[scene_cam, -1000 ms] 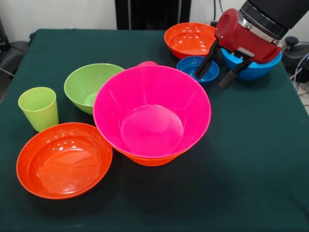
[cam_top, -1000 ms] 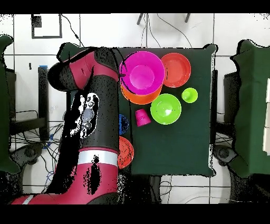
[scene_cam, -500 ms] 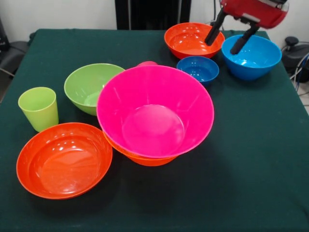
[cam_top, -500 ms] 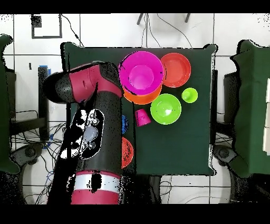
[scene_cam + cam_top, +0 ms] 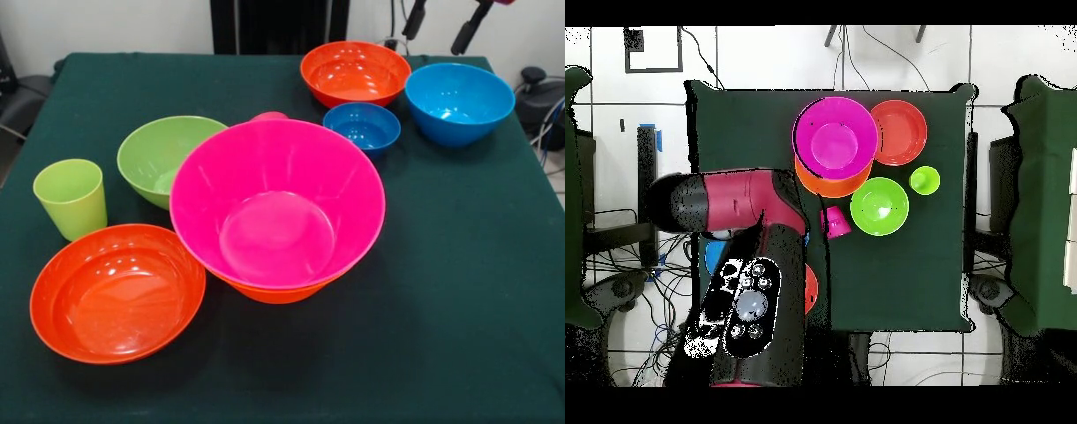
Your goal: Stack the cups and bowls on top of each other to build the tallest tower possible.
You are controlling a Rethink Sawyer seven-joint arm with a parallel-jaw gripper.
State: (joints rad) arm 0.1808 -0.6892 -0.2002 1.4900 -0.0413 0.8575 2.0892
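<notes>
Green-clothed bench [image 5: 459,291]: pink bowl [image 5: 278,208] nested on orange bowl [image 5: 274,290]; tool [image 5: 441,22] seemingly spread, empty; next, pick another bowl.

Raised high at the far right of the front view, only two dark fingertips [image 5: 413,19] of the gripper [image 5: 440,25] showing, spread apart and empty, with the red and black arm [image 5: 735,205] bent across overhead.

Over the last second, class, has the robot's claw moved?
Yes. In the front view the claw has risen from beside the small dark blue bowl to the top edge, above the light blue bowl.
</notes>
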